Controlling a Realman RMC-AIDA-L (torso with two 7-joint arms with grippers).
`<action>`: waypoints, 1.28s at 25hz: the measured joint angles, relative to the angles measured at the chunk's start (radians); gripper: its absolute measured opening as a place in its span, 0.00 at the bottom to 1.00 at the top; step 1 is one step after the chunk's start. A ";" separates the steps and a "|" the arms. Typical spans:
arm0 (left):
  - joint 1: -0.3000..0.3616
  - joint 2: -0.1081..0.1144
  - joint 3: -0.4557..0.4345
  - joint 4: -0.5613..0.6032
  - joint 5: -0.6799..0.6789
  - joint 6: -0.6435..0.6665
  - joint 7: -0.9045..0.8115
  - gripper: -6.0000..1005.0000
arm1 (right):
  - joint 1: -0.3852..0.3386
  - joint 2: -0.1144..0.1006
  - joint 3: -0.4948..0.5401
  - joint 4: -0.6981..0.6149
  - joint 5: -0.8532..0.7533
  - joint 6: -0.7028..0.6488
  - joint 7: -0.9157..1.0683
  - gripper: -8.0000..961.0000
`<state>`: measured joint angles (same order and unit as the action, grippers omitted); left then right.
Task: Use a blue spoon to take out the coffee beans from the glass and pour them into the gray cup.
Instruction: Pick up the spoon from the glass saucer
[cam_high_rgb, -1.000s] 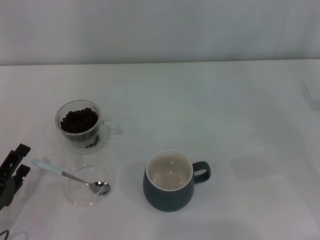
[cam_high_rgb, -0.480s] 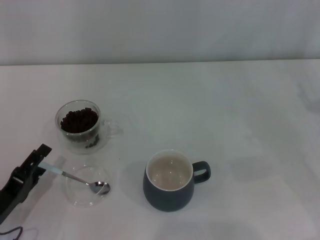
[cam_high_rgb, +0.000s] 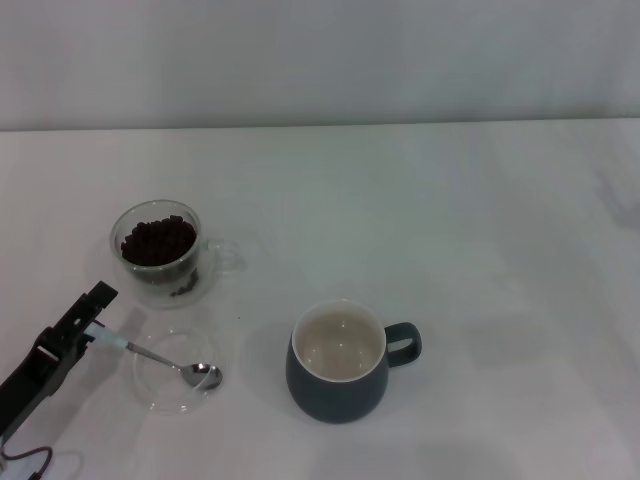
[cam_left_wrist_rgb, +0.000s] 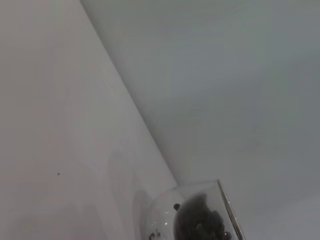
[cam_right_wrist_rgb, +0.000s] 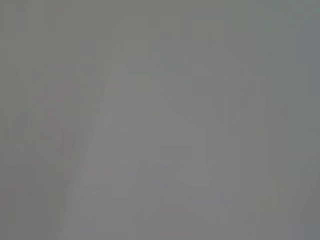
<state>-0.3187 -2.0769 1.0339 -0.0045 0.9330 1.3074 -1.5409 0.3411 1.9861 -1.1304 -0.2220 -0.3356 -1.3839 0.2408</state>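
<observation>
The blue spoon (cam_high_rgb: 160, 356) lies with its metal bowl in a flat clear dish and its pale handle pointing left. My left gripper (cam_high_rgb: 85, 325) is at the handle's end, fingers open on either side of it, covering the tip. The glass (cam_high_rgb: 160, 250) full of coffee beans (cam_high_rgb: 157, 240) stands just behind the spoon; it also shows in the left wrist view (cam_left_wrist_rgb: 200, 220). The gray cup (cam_high_rgb: 338, 362) stands to the right, its cream inside empty and its handle to the right. My right gripper is out of view.
The flat clear round dish (cam_high_rgb: 150, 400) sits in front of the glass, left of the gray cup. The white table (cam_high_rgb: 450, 220) stretches to the right and back, ending at a pale wall.
My left gripper has moved to the right from the table's left edge to the spoon's handle end. The spoon, glass and cup have stayed put.
</observation>
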 joint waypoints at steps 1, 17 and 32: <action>0.000 0.000 0.000 0.000 0.000 -0.001 0.000 0.85 | 0.000 0.000 0.001 0.000 0.000 0.000 0.000 0.75; -0.003 0.005 0.000 0.000 0.002 -0.006 -0.045 0.80 | -0.002 0.015 0.001 0.000 0.000 -0.018 -0.050 0.75; -0.015 0.005 0.002 0.000 0.025 -0.045 -0.079 0.25 | -0.012 0.016 -0.009 0.000 -0.002 -0.075 -0.051 0.75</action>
<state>-0.3334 -2.0715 1.0355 -0.0046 0.9584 1.2628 -1.6200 0.3286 2.0018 -1.1396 -0.2224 -0.3376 -1.4593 0.1902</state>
